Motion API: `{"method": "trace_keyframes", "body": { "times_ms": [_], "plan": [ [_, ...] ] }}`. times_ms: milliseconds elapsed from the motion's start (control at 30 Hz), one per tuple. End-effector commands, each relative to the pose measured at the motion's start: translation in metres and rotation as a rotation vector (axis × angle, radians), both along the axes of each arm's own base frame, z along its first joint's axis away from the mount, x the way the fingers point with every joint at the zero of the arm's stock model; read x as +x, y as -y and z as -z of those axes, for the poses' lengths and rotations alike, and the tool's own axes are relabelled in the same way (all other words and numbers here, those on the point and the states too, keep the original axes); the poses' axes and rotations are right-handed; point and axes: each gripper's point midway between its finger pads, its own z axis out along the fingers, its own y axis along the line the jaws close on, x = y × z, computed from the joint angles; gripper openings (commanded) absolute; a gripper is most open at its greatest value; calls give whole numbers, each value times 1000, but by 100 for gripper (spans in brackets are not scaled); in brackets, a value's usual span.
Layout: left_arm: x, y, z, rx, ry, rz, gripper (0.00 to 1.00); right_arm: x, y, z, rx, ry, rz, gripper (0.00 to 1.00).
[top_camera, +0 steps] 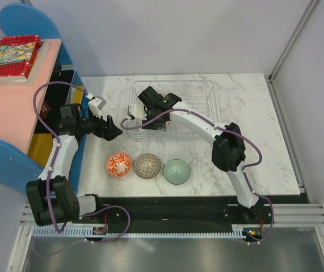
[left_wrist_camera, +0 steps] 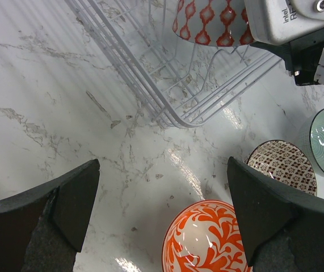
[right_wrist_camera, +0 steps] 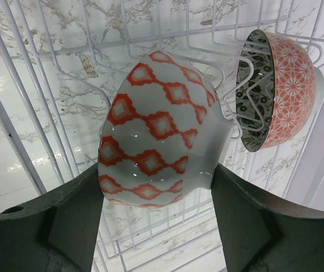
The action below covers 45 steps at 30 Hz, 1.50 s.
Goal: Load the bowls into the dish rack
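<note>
Inside the dish rack [top_camera: 173, 83], red-diamond bowl [right_wrist_camera: 159, 130] gripped by right tool [right_wrist_camera: 156, 173], unseen from above; left tool [left_wrist_camera: 163, 164] open.

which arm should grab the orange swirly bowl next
Left. The open left gripper hovers behind the orange-and-white swirl-patterned round bowl; the right gripper is occupied, gripping a white red-diamond bowl over the white wire dish rack.

Marble table [top_camera: 252, 113]: dish rack [top_camera: 204, 99], three bowls [top_camera: 147, 166]
</note>
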Motion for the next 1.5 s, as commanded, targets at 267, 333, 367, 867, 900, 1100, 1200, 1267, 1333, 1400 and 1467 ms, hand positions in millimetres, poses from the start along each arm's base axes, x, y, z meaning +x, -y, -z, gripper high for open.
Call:
{"method": "trace_keyframes", "body": {
  "times_ms": [267, 333, 367, 867, 900, 1100, 1200, 1267, 1333, 1400, 1467],
  "plan": [
    [1, 1, -11, -22, 50, 21, 100, 13, 0, -12, 11, 52, 38, 97],
    [1, 0, -11, -22, 52, 18, 100, 13, 1, -16, 11, 58, 38, 97],
    [0, 0, -12, -23, 53, 19, 100, 12, 1, -19, 12, 63, 35, 97],
    [1, 0, -12, -25, 54, 18, 100, 4, -4, -33, -1, 75, -42, 91],
    [1, -1, -12, -25, 53, 14, 100, 3, -5, -33, -6, 78, -53, 91],
    [0, -1, -12, -29, 52, 16, 100, 0, -10, -32, -27, 54, -106, 90],
    [1, -1, -11, -29, 51, 19, 100, 0, -7, -27, -66, 47, -133, 90],
    [1, -1, -11, -28, 51, 17, 100, -2, -5, -23, -87, 29, -146, 90],
    [1, -1, -12, -29, 55, 17, 100, -4, -4, -19, -102, 14, -159, 90],
    [1, -1, -13, -29, 56, 18, 100, -4, -3, -15, -120, 11, -171, 90],
    [0, -1, -13, -30, 58, 17, 100, 1, -2, -12, -136, 26, -154, 90]
  ]
}}
